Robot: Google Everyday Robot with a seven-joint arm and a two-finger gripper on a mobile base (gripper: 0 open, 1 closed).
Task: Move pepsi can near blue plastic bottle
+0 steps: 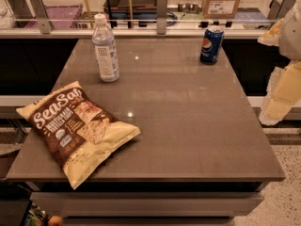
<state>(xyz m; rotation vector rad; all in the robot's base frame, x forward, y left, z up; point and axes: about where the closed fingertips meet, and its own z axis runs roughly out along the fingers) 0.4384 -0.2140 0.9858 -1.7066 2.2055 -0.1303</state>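
At 1 o'clock on the grey table, the pepsi can is standing upright near the far edge, with nothing touching it. The blue plastic bottle is standing at 11 o'clock, well apart from the can. I am therefore judging the task as not yet begun: reaching, grasping, carrying and setting down are all waiting to be done. My gripper is hanging beyond the table's edge at 3 o'clock, holding nothing that I can see; it is fully open. The bottle is wearing its white cap and is possibly part full, though the view is leaving that unsure. 1 chip bag is lying puffed and seemingly sealed at 8 o'clock.
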